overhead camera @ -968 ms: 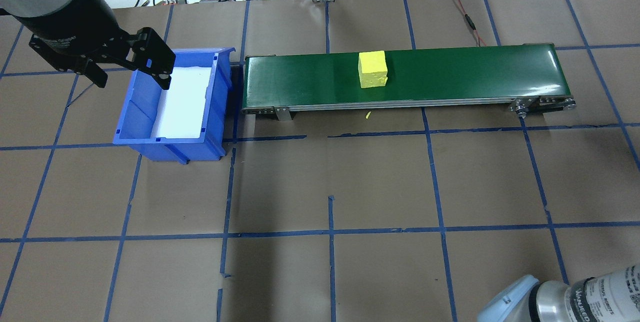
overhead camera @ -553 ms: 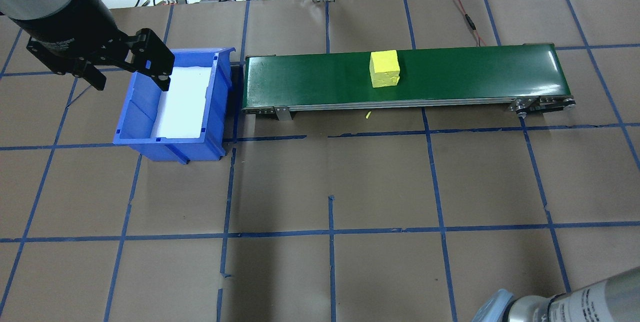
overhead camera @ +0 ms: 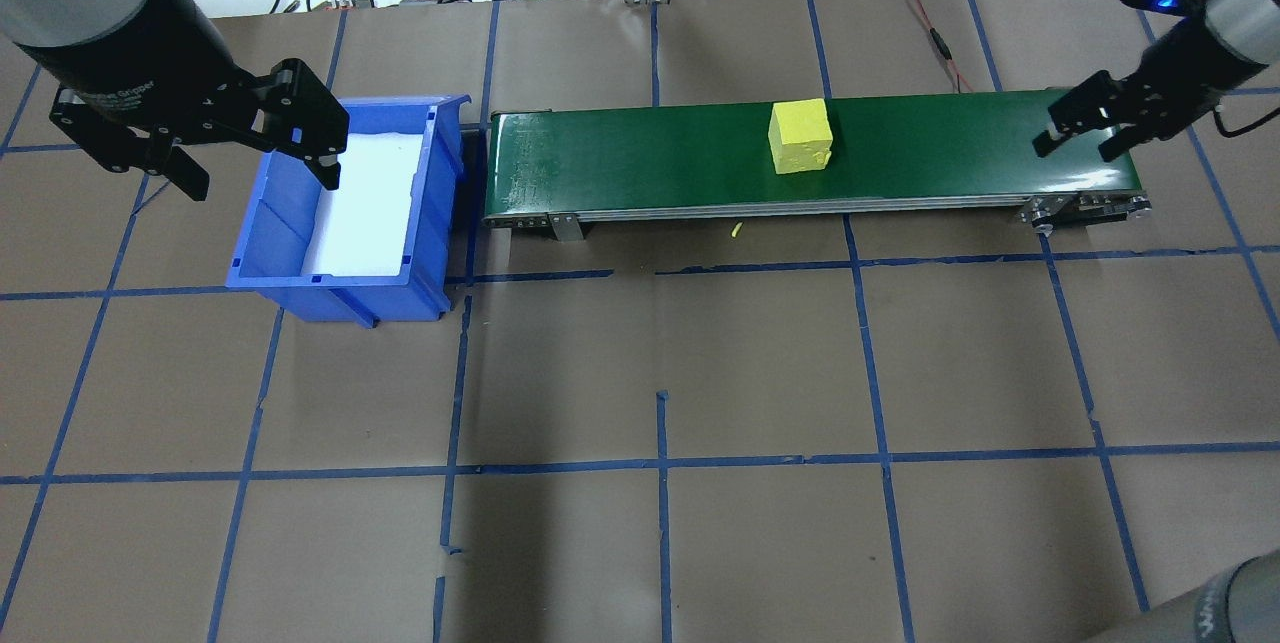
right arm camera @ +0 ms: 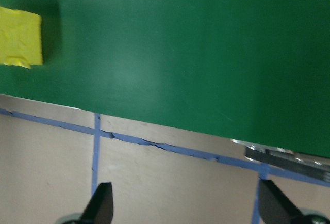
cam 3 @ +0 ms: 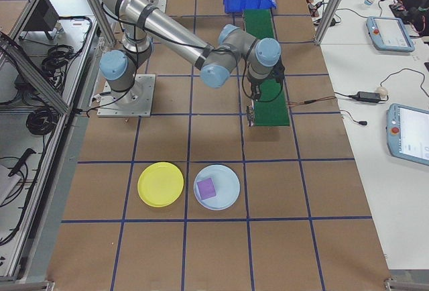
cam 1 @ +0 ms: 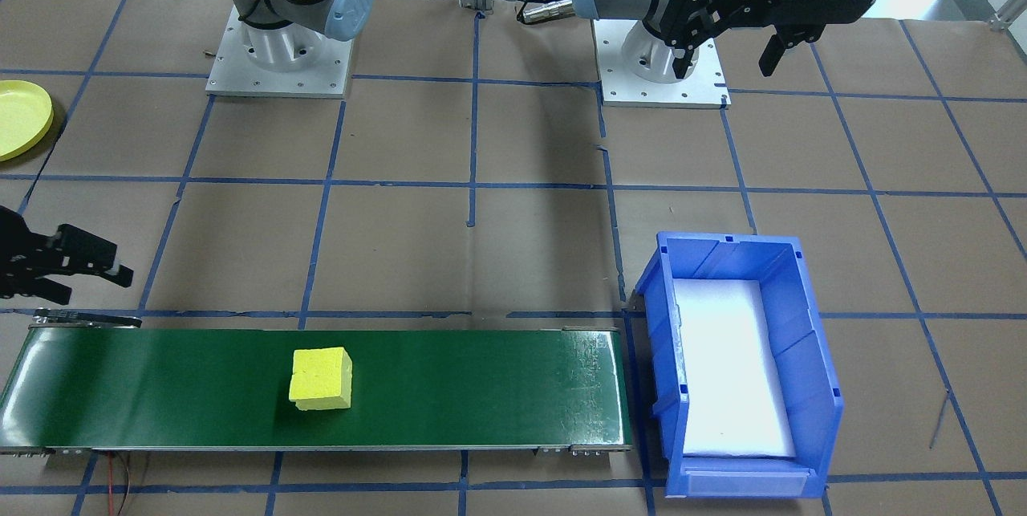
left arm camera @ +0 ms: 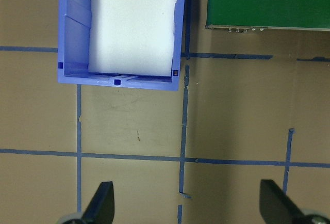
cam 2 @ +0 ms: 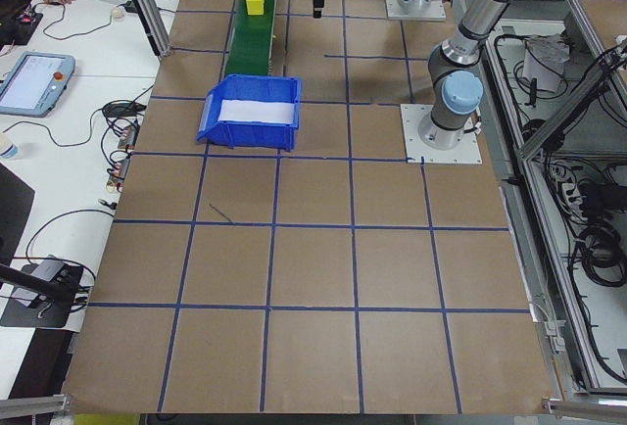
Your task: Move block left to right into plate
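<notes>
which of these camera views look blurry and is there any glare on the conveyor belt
Right wrist view: soft all over, the yellow block smeared. Front-facing view: pale sheen at both ends of the green belt; the blue bin liner is washed out white. Overhead view: sharp.

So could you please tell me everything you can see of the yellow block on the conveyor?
The yellow block is a small cube, foam-like, its lower edges chipped and uneven. It sits upright on the green conveyor belt, right of the middle in the overhead view, touching only the belt. Neither gripper holds it: the right gripper is moving open over the belt's right end.
</notes>
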{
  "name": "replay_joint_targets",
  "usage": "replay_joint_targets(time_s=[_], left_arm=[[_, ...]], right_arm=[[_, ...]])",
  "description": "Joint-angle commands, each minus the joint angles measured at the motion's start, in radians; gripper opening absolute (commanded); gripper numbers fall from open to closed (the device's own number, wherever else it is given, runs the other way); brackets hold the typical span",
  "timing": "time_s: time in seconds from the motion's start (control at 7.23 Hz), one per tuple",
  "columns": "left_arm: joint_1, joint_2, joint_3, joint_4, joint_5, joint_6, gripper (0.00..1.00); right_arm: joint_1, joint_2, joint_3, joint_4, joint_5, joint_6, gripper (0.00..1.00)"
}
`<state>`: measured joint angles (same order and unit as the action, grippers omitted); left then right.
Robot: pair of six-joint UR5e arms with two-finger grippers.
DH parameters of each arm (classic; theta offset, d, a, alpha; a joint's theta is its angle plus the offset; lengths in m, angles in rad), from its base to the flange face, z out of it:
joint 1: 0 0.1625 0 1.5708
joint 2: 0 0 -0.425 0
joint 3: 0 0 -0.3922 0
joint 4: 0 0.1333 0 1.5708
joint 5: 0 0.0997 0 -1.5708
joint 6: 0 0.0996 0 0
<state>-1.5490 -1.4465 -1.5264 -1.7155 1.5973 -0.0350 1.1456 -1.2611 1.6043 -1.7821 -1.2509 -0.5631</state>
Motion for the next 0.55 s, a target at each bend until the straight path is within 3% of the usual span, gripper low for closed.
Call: replay_joint_targets(time_s=[0.0,0.14,0.28,0.41], left_arm=[[0.01,-0.008,-0.018,0.026,0.001,0.003,1.0],[0.024,-0.014,-0.018,0.021,0.004,0.003,1.0],[0.023,-0.017,-0.023,0.01,0.004,0.001,1.0],[0.027,-0.025,-0.044,0.025,0.003,0.001,1.0]], right_arm=[[0.126,0.012,0.02,-0.112,0.092,0.063,1.0],[0.16,0.017,0.023,-0.138,0.134,0.063,1.0],[0.164,0.047,0.038,-0.204,0.139,0.051,0.99],[0.178,0.08,0.069,-0.312,0.14,0.054,0.99]])
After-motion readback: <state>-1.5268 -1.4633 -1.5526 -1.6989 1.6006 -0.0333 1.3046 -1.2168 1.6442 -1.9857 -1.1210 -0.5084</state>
